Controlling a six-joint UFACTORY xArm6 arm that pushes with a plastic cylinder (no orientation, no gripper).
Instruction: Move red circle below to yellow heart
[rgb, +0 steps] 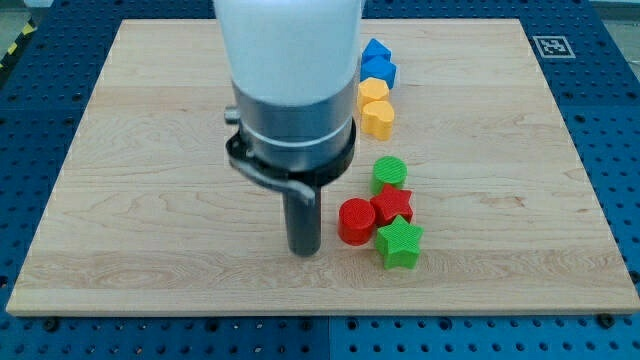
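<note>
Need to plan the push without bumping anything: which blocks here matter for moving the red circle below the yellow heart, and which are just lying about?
In the job:
red circle, just to the view's right of my tip
yellow heart

Lying about:
red star, touching the red circle
green star
green circle
second yellow block, shape unclear
two blue blocks, shapes unclear

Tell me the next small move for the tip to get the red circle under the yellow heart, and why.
Probably slide my tip toward the view's bottom and round under the red circle. It sits just to the circle's left, while the yellow heart lies toward the view's top, past the red star and green circle.
</note>
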